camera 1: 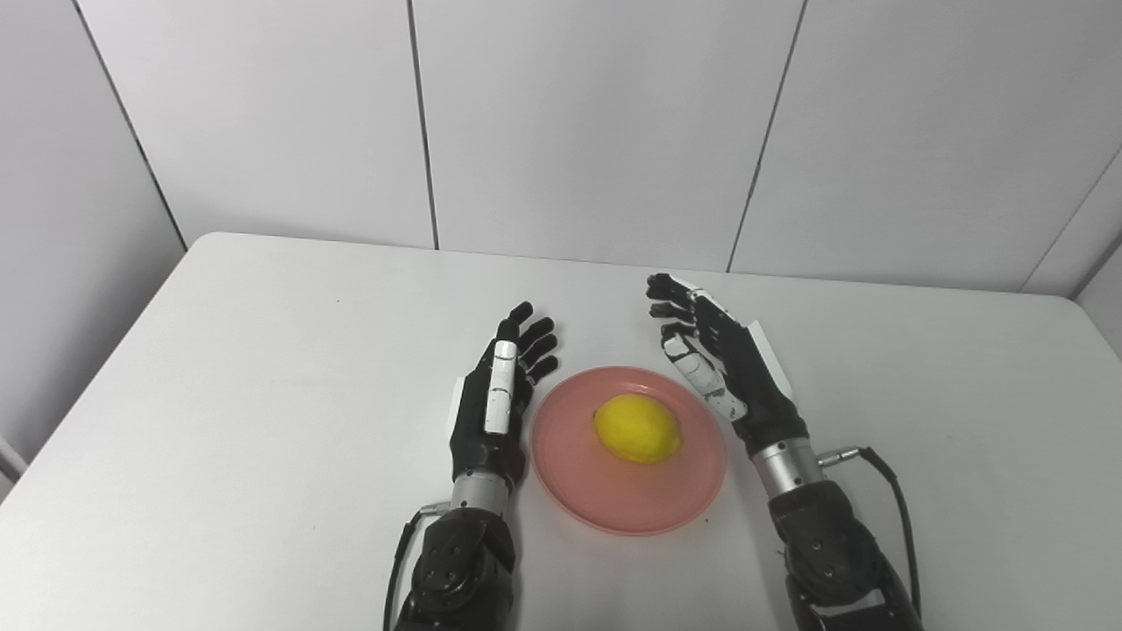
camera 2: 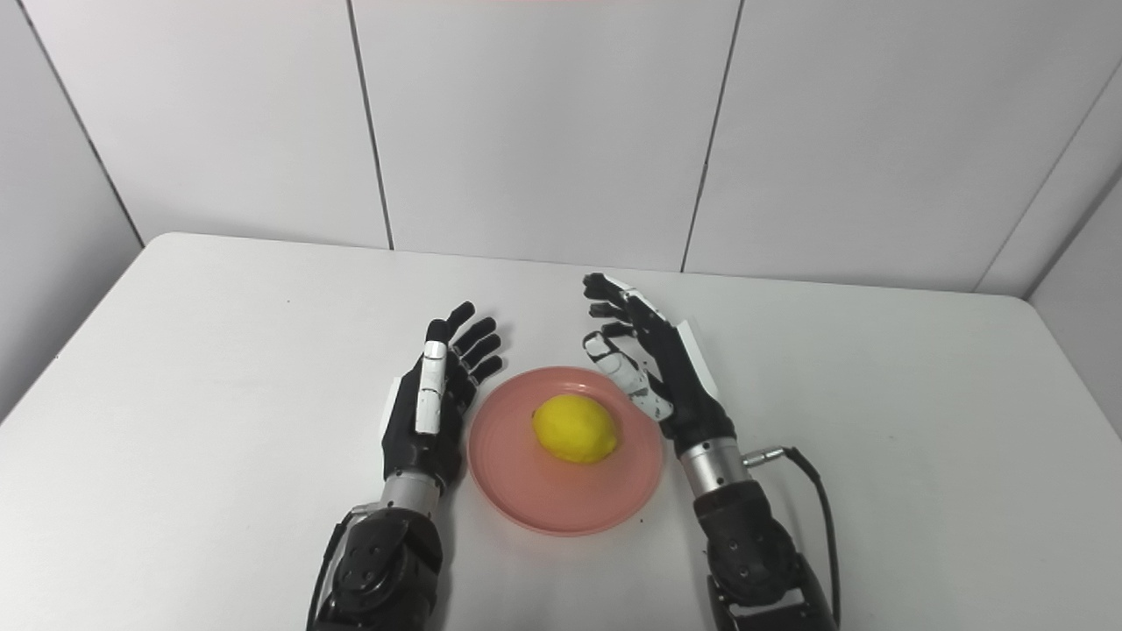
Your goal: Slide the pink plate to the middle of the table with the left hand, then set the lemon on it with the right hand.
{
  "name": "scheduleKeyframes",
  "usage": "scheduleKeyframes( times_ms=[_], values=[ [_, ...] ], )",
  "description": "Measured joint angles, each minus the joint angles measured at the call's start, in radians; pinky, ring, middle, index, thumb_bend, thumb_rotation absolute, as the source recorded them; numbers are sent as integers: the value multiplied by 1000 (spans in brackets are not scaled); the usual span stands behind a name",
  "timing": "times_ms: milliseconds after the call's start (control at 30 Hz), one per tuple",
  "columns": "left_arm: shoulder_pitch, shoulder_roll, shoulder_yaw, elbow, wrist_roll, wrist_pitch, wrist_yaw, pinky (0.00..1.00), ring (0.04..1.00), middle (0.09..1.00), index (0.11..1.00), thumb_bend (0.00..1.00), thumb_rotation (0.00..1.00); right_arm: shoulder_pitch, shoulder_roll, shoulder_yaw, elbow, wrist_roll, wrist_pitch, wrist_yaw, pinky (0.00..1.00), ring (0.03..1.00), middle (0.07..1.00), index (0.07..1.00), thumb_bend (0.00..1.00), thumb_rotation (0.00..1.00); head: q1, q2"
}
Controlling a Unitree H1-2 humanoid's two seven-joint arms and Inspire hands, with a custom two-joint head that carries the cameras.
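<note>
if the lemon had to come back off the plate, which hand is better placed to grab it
Probably the right hand: it is open with its thumb by the pink plate's rim, nearer the lemon. The left hand sits on its edge beside the plate.

We see a white table [camera 1: 263,394] with rounded far corners, its surface plain but for a few tiny dark specks. Behind its far edge stands a wall of pale grey panels [camera 1: 596,123], split by thin dark seams.

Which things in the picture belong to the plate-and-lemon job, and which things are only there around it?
Belonging to the job:
pink plate
lemon, lying on the plate
left hand, open
right hand, open

Only around it:
white table
panelled wall
</note>
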Motion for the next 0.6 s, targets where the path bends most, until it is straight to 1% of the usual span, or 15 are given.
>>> scheduleKeyframes(
  times_ms=[67, 133, 267, 300, 333, 367, 467, 533, 600],
  values=[
    [-1, 0, 4, 1, 3, -2, 0, 861, 844, 839, 844, 819, 877, 7, 11, -26, 9, 45, 0, 0, 773, 812, 829, 849, 649, 959, -3, 2],
    [-2, 0, 8, 1, 4, -3, 0, 890, 859, 856, 854, 822, 880, 10, 17, -47, 14, 73, 0, -1, 803, 826, 846, 876, 691, 982, -6, 2],
    [-9, 0, 15, 9, 9, -6, 0, 921, 876, 866, 859, 819, 875, 13, 29, -72, 19, 129, 2, 2, 838, 842, 857, 890, 721, 987, -14, 3],
    [-13, 0, 16, 14, 13, -10, 0, 937, 887, 878, 871, 809, 885, 14, 35, -80, 22, 144, 2, 2, 844, 851, 863, 894, 764, 986, -14, 3],
    [-17, 0, 19, 21, 25, -17, 0, 943, 891, 882, 875, 805, 889, 14, 40, -86, 25, 157, 2, 1, 846, 855, 864, 895, 779, 985, -15, 3],
    [-21, 0, 21, 30, 30, -27, 0, 959, 910, 896, 888, 789, 883, 16, 46, -94, 30, 171, 3, 0, 854, 862, 873, 896, 821, 976, -18, 3],
    [-29, 0, 24, 47, 59, -50, 0, 971, 917, 906, 902, 766, 903, 23, 62, -116, 45, 209, 6, -1, 859, 871, 888, 903, 817, 968, -18, 3],
    [-32, 0, 23, 65, 98, -69, 0, 964, 911, 906, 904, 765, 922, 23, 71, -129, 61, 229, 10, -1, 867, 873, 889, 901, 805, 959, -20, 3],
    [-35, 5, 19, 72, 142, -70, 1, 976, 909, 910, 909, 789, 935, 25, 80, -142, 67, 258, 16, -1, 902, 883, 890, 897, 801, 919, -23, 3]
  ],
)
